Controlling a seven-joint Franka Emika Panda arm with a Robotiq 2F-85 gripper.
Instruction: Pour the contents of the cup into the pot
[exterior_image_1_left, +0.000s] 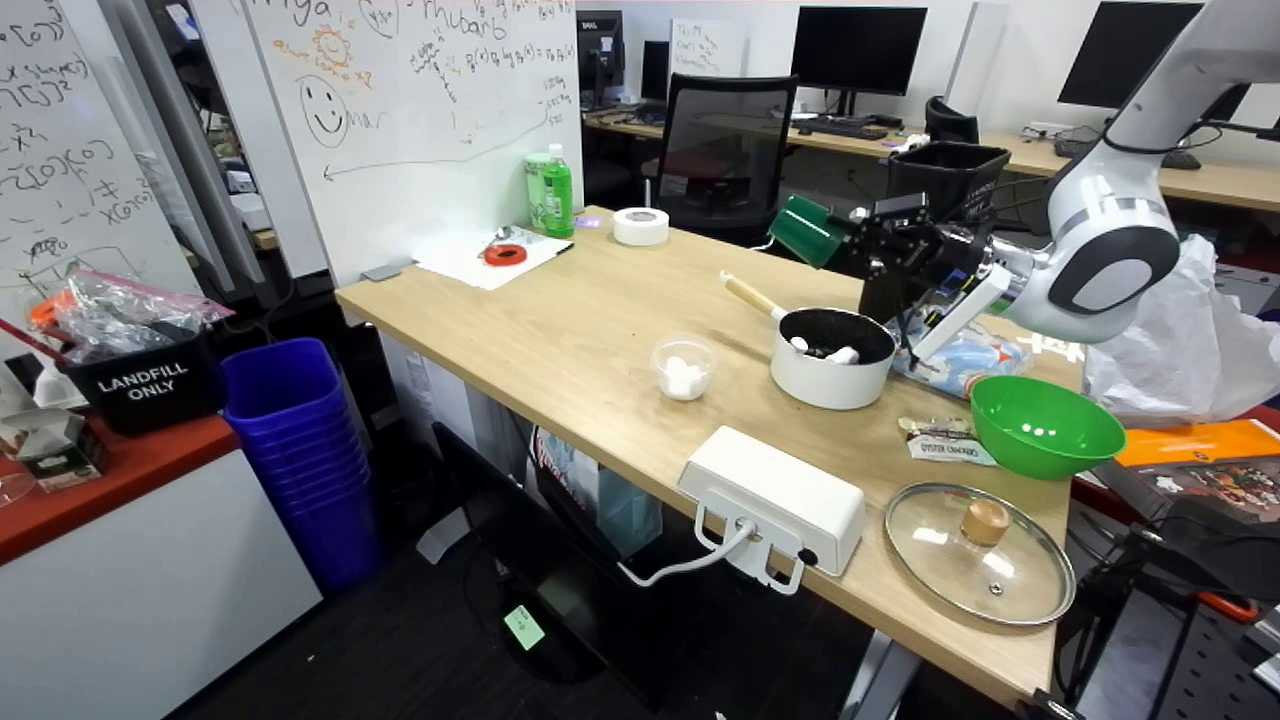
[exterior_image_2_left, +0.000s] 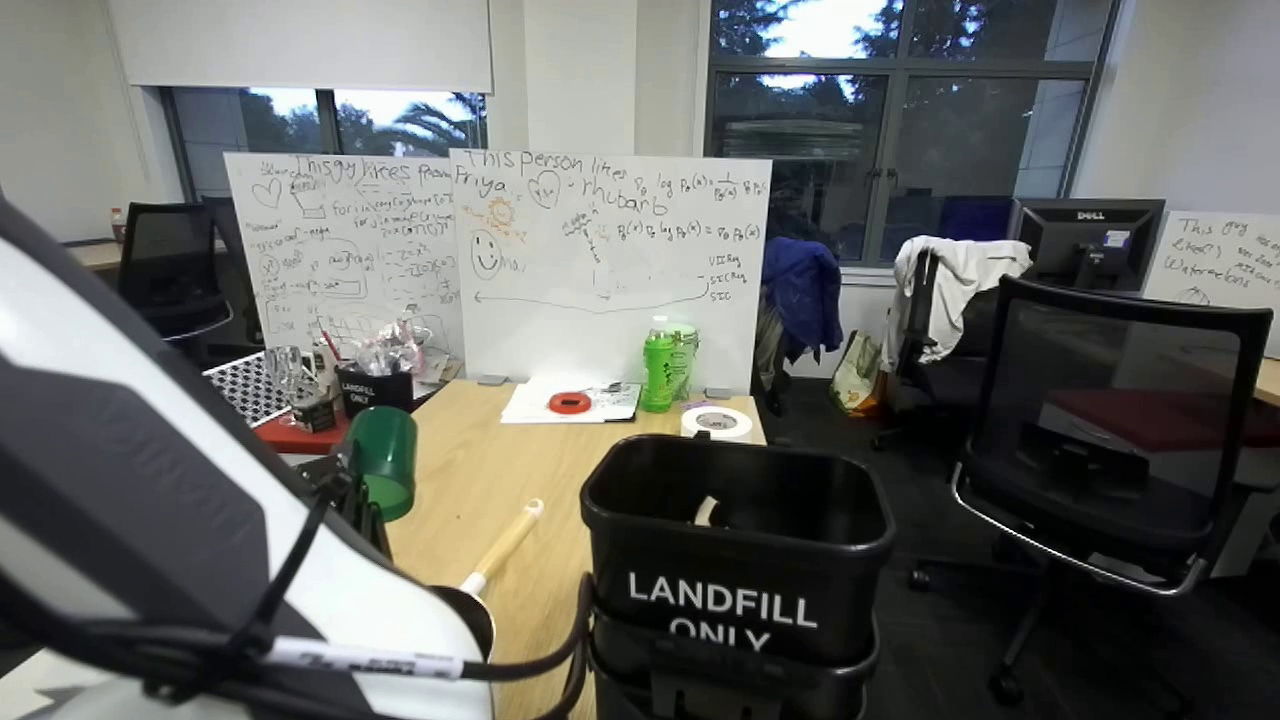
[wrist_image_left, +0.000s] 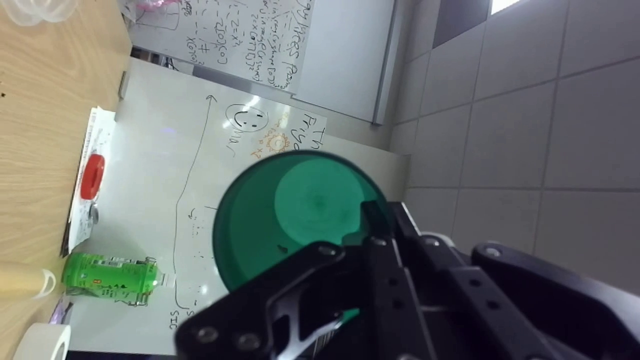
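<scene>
The dark green cup hangs in the air, tipped over, beyond and above the pot in an exterior view. My gripper is shut on the cup's wall near the rim, one finger inside and one outside. Looking into the cup from the wrist, I see its bare bottom and one small dark speck on the inner wall. The white pot stands on the table with white lumps and dark bits inside. Its handle shows in an exterior view, where my arm hides most of the pot.
A clear tub of white pieces stands beside the pot. Toward the near end are a green bowl, a wrapper, a glass lid and a white box. A tall black bin stands by the table.
</scene>
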